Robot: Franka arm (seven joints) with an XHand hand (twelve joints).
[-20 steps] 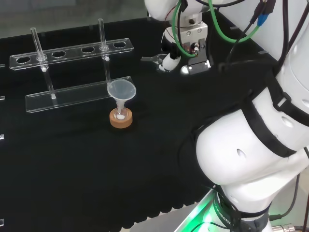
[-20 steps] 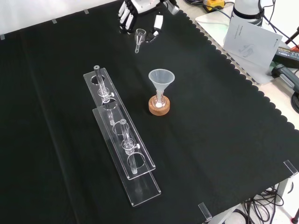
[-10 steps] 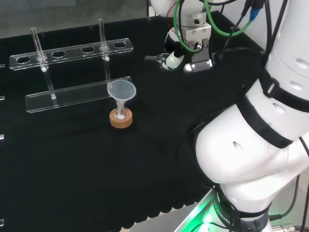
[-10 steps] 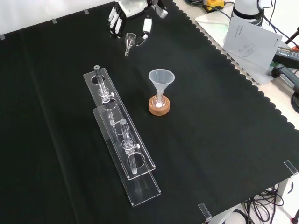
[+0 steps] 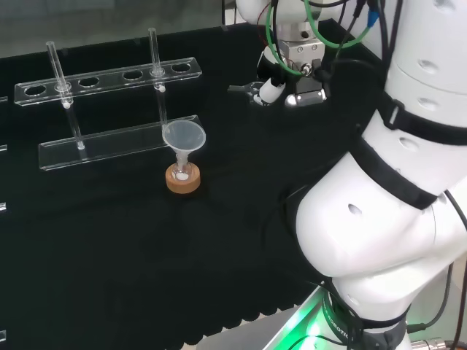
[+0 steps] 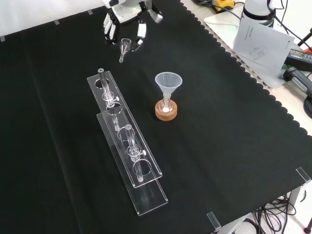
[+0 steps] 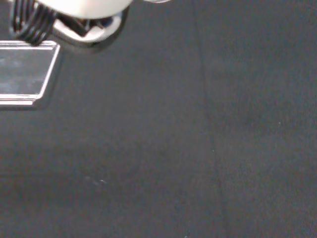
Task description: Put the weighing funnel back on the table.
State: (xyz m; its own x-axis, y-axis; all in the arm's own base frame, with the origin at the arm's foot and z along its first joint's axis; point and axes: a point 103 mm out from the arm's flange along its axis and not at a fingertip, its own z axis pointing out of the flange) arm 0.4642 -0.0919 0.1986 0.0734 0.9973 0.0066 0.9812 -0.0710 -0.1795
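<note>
Hand (image 6: 124,12), fingers pinching the weighing funnel (image 6: 124,48), has moved leftward along the counter's far edge, front view; release seems still pending.

hand (image 6: 127,10) cut off by front view's top edge

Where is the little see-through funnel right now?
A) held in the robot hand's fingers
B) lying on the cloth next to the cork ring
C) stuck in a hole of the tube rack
A: in the front view the weighing funnel is pinched between the fingers of the hand, with its stem pointing sideways toward the rack's side.
</note>
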